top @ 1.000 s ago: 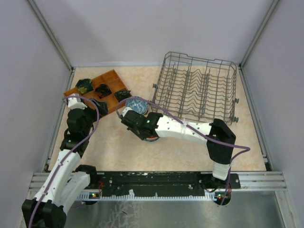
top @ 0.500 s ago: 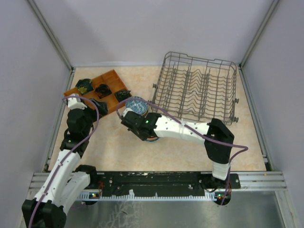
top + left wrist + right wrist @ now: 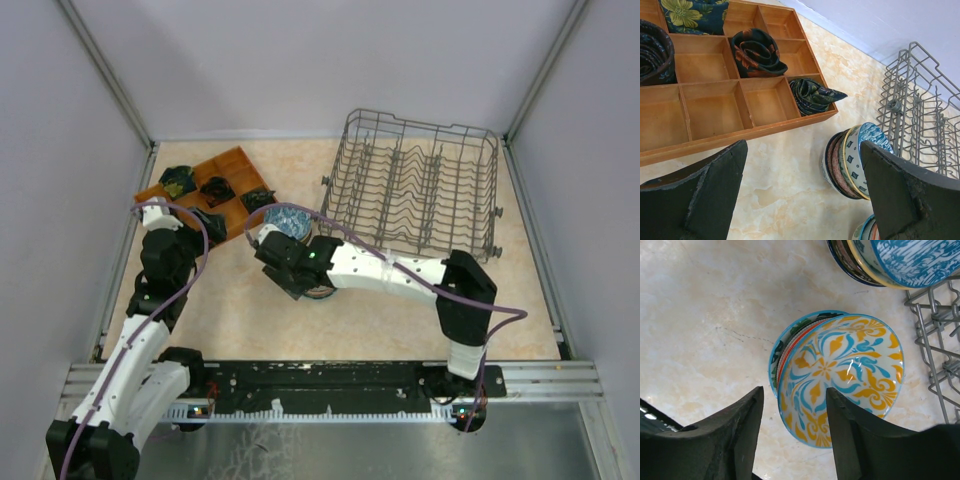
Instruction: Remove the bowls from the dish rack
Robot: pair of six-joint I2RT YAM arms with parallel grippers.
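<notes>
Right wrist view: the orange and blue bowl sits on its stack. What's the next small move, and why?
Probably lift the right end effector straight up. Its jaws stand apart, astride the rim of the orange and blue bowl, which rests on its stack; moving sideways could drag it.

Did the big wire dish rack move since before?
No. In the top view the dish rack sits in the same spot, just as far from the wooden tray as before.
</notes>
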